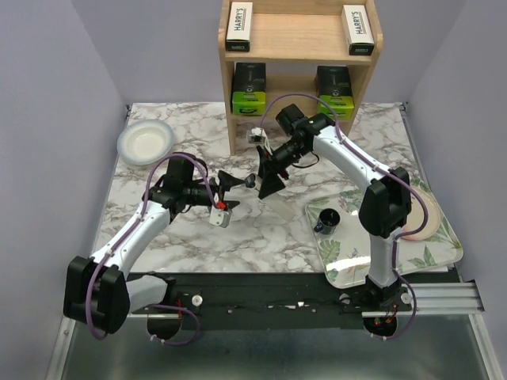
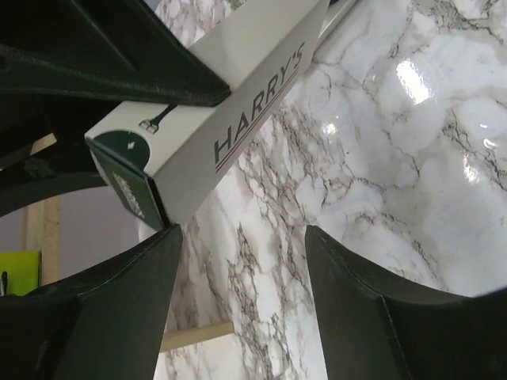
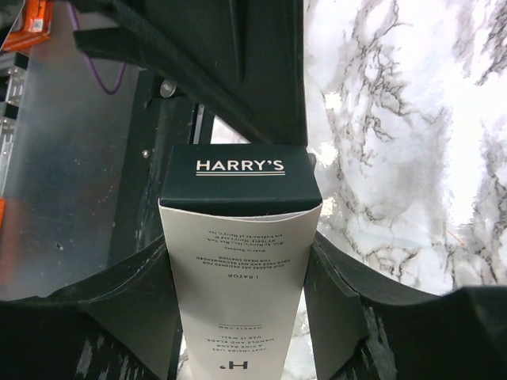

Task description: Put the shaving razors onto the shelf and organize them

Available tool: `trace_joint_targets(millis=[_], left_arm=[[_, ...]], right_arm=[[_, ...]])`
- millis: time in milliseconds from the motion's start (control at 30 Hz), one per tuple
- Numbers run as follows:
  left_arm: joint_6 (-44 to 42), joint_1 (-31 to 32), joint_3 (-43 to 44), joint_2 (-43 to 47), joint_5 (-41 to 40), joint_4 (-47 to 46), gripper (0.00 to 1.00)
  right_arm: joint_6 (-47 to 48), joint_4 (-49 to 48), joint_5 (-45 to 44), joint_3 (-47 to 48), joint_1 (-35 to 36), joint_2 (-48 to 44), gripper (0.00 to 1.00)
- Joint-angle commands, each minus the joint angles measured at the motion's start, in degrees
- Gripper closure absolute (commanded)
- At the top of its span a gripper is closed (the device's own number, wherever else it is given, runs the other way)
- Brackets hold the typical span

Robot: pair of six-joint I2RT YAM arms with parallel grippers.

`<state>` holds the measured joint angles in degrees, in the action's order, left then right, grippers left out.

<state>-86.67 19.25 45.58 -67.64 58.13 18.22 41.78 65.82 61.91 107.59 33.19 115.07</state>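
Between pale lavender walls [image 1: 47, 95], the marble tabletop [image 1: 269, 237] bears the wooden shelf [image 1: 301, 38].

Shelf [image 1: 299, 38] top: two HARRY'S boxes [image 1: 239, 25] [image 1: 357, 30]; lower: two black-lime packs [image 1: 249, 87] [image 1: 335, 91]; third box [image 3: 238, 317] in right pincer [image 3: 242, 265].

High above and behind, looking down toward the shelf [image 1: 299, 36]; wrist views pressed close above the marble table [image 2: 380, 158], both catching one HARRY'S box [image 3: 238, 261]
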Motion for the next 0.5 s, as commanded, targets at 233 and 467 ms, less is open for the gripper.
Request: trace_joint_targets(millis=[233, 467], left_arm=[[-4.3, -5.1, 0.7, 7.6, 4.0, -1.7, 0.23], [-19.7, -3.5, 4.3, 3.1, 9.8, 14.1, 0.19]], right_arm=[[0.4, 2.8, -0.7, -1.3, 2.3, 0.3, 0.41], [2.4, 4.0, -1.4, 1.1, 3.9, 1.0, 0.41]])
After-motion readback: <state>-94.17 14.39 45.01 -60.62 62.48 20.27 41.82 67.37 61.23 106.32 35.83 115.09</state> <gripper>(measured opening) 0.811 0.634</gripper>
